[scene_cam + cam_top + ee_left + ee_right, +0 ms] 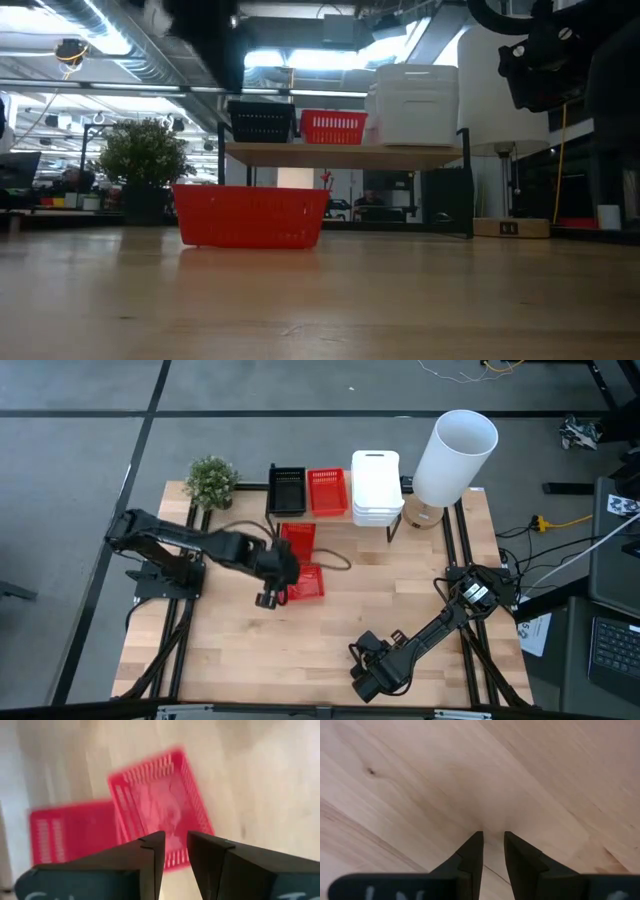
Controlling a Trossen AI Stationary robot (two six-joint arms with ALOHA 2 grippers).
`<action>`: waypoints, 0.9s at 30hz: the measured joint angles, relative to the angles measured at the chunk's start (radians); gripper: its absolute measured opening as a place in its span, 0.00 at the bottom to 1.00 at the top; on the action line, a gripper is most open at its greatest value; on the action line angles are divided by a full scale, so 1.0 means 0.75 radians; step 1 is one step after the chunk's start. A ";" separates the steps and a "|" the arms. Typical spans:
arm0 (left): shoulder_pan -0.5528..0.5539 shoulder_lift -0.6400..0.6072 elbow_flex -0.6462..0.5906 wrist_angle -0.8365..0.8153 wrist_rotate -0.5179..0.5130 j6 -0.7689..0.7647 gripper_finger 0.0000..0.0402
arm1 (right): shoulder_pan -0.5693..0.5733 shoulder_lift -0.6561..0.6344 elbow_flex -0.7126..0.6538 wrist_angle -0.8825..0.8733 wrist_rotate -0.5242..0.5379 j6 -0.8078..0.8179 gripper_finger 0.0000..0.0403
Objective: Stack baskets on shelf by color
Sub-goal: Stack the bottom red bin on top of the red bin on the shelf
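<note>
Light-wood shelf (400, 510), surface's far edge: black mesh basket (287, 490), red mesh basket (328, 491), white solid basket stack (376, 486). Two red mesh baskets (305, 582) mid-surface (adjacent). Left gripper (174, 847) above them, jaws slightly parted, empty. Right gripper (493, 845) near edge, likewise.

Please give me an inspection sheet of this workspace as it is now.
Surface: wooden table, bare in front.
Job's things: black basket, red basket and white baskets on the shelf; two red baskets on the table.
Clutter: plant, white cylinder.
Grippers: left gripper above the red baskets, fingers slightly apart, empty; right gripper near the front edge, fingers slightly apart, empty.
Cables: yellow cable on the floor.
Surroundings: grey floor.
</note>
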 joint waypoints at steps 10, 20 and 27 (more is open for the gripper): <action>-0.085 0.013 -0.368 0.186 -0.051 0.213 0.18 | 0.000 0.000 0.000 0.013 0.000 -0.001 0.20; -0.188 0.014 -0.412 0.201 -0.216 0.493 0.18 | 0.000 0.000 0.000 0.013 0.000 -0.001 0.20; -0.225 0.030 -0.412 0.190 -0.215 0.809 0.18 | 0.000 0.000 0.000 0.013 0.000 -0.001 0.20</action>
